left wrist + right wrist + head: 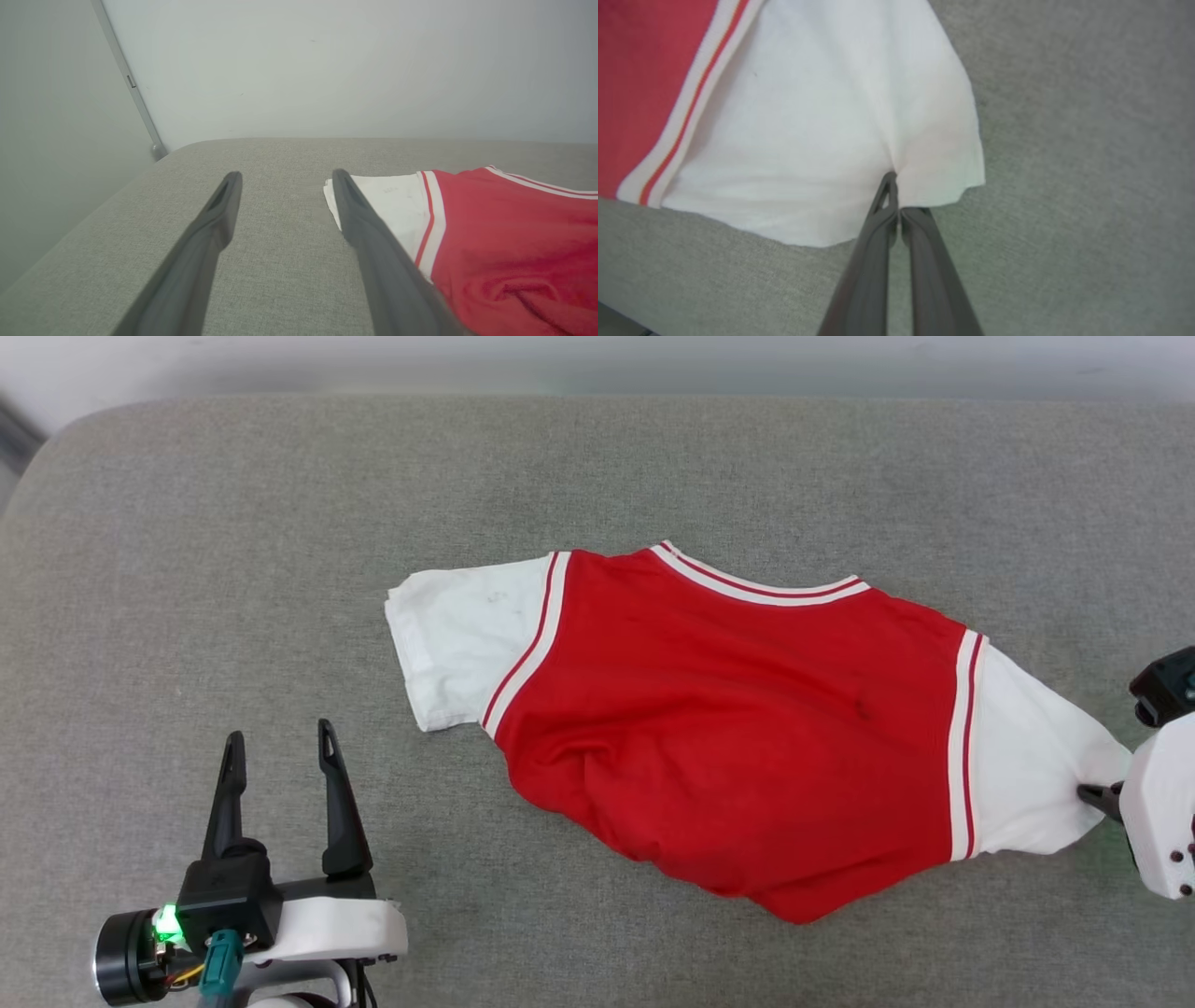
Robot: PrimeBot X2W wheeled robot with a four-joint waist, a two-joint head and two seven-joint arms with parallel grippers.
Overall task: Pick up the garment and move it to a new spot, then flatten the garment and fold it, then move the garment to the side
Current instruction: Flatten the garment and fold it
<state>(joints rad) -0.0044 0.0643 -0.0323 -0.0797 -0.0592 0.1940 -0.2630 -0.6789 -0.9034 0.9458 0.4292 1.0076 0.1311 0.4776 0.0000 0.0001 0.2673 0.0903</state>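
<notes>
Head camera looks down; wrist cameras, low and close, share the garment (728, 728).

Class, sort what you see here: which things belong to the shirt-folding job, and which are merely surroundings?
Job: red T-shirt; right end effector, shut on its white sleeve; left end effector, open.
Surroundings: grey fabric surface; pale wall.

You can read no text, number, brand or sign anywhere here. The faint grey mark (495, 599) on the left white sleeve of the garment (728, 728) is too small and blurred to make out as lettering.
</notes>
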